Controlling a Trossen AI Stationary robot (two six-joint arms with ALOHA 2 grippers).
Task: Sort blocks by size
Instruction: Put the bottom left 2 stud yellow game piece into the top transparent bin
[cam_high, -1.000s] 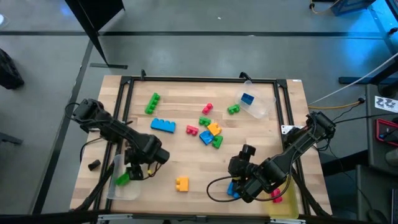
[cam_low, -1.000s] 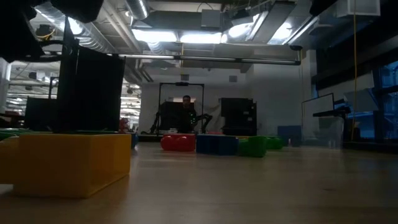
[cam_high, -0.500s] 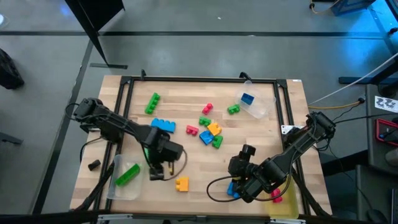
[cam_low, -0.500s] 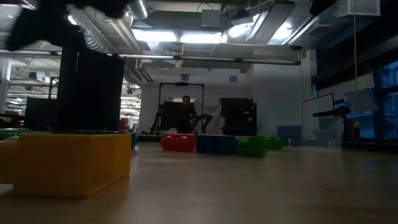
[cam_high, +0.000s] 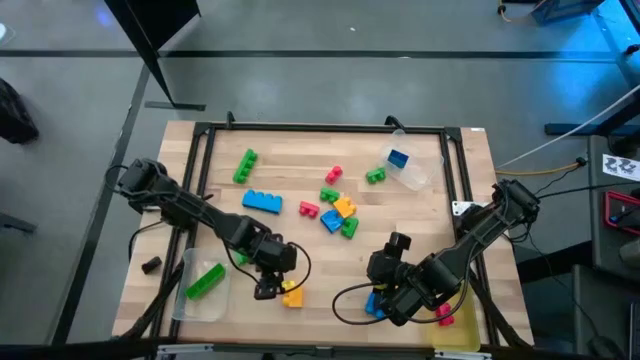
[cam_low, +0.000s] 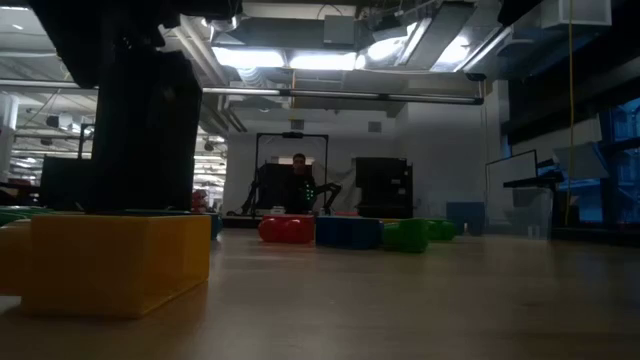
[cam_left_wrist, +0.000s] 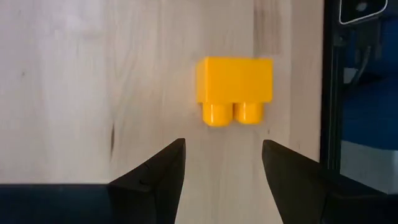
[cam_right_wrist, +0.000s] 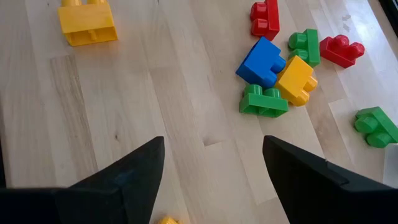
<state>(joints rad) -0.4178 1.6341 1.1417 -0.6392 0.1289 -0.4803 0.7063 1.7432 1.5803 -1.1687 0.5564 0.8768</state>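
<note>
Since the yellow brick (cam_left_wrist: 235, 89) sits alone at lower centre of the high view, well apart from the rest, you've got a clean approach: left gripper (cam_left_wrist: 222, 163) hangs right over it, fingers apart, nothing held, brick dead ahead between the tips in the left wrist view. Looks like pre-grasp alignment to me. Brick is hard glossy plastic, boxy, two round studs pointing toward the fingers, lying on its side on pale wood-grain table (cam_high: 310, 165).

Long green brick (cam_high: 205, 280) already lies in the clear tray (cam_high: 182, 300) at lower left, presumably the bin for long ones. A blue brick (cam_high: 398, 158) is in a second clear tray (cam_high: 420, 175) at upper right.

Unsorted stuff mid-frame: long green (cam_high: 244, 165), long blue (cam_high: 262, 201), then a tight cluster (cam_right_wrist: 280, 78) of small red/green/blue/orange pcs, some touching, so harder picks.

Right gripper (cam_right_wrist: 214, 165) waits at lower right, fingers apart, empty, well above bare table.

All bricks are rigid, sharp-edged, studded; smooth faces may slip if you pinch off-centre.
</note>
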